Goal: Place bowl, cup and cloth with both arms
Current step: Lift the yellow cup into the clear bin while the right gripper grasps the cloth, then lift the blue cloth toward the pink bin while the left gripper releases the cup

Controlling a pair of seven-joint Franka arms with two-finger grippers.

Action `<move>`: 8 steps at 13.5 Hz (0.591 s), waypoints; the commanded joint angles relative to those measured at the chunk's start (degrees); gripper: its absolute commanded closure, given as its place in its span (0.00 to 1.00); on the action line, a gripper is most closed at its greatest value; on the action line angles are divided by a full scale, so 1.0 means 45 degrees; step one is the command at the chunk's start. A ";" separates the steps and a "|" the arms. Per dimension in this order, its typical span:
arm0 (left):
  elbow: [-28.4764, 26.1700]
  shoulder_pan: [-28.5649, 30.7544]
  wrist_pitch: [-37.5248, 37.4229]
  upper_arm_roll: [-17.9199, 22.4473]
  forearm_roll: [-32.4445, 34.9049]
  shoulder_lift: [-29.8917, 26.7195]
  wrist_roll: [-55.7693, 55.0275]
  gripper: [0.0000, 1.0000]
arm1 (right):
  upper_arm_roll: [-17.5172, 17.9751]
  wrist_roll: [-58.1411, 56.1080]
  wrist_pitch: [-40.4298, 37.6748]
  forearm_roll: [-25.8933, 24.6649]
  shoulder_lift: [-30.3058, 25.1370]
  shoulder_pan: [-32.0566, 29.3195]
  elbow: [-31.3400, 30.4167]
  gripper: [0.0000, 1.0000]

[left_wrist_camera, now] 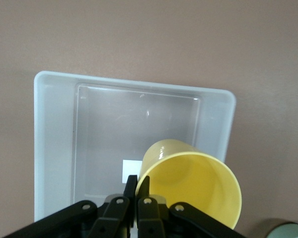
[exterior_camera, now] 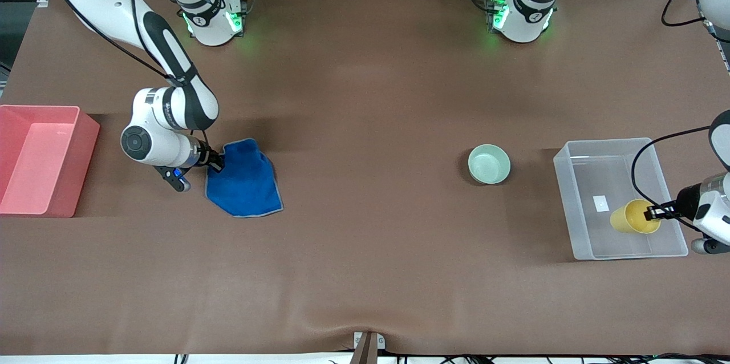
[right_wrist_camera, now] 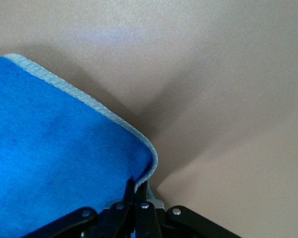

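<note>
The yellow cup [exterior_camera: 634, 217] hangs tilted over the clear plastic bin [exterior_camera: 572, 201], with my left gripper [exterior_camera: 656, 214] shut on its rim. In the left wrist view the cup [left_wrist_camera: 193, 183] is pinched at its rim by the left gripper [left_wrist_camera: 138, 184] above the bin [left_wrist_camera: 54, 144]. The blue cloth [exterior_camera: 245, 178] lies on the table toward the right arm's end. My right gripper [exterior_camera: 218, 163] is shut on its corner; the right wrist view shows the cloth [right_wrist_camera: 59, 163] clamped at its grey edging by the right gripper [right_wrist_camera: 138, 187]. The mint-green bowl [exterior_camera: 489, 164] stands alone on the table beside the bin.
A pink bin [exterior_camera: 40, 158] stands at the right arm's end of the table, beside the cloth. The brown mat [exterior_camera: 365, 267] spreads wide between cloth and bowl and toward the front camera.
</note>
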 commanded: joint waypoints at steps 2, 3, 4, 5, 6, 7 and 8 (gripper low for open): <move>0.0422 -0.0089 0.0063 -0.0051 -0.0178 0.0911 0.0126 1.00 | -0.0107 0.0320 -0.0068 0.0112 -0.0659 0.0158 -0.0057 1.00; 0.0403 -0.0070 0.0063 -0.0051 -0.0197 0.0989 0.0165 1.00 | -0.0107 0.0320 -0.0165 0.0112 -0.1009 0.0100 -0.0037 1.00; 0.0364 -0.0050 0.0063 -0.0051 -0.0178 0.1087 0.0165 1.00 | -0.0107 0.0301 -0.0418 0.0112 -0.1284 0.0042 0.0041 1.00; 0.0344 -0.0050 0.0082 -0.0051 -0.0178 0.1165 0.0146 1.00 | -0.0126 0.0301 -0.1000 0.0112 -0.1518 0.0002 0.0312 1.00; 0.0305 -0.0069 0.0121 -0.0051 -0.0178 0.1205 0.0146 1.00 | -0.0146 0.0301 -0.1683 0.0112 -0.1695 -0.0017 0.0682 1.00; 0.0305 -0.0070 0.0160 -0.0051 -0.0178 0.1302 0.0146 1.00 | -0.0165 0.0301 -0.2425 0.0092 -0.1871 -0.0095 0.1131 1.00; 0.0305 -0.0089 0.0180 -0.0051 -0.0178 0.1322 0.0146 1.00 | -0.0165 0.0301 -0.2993 0.0092 -0.2027 -0.0289 0.1522 1.00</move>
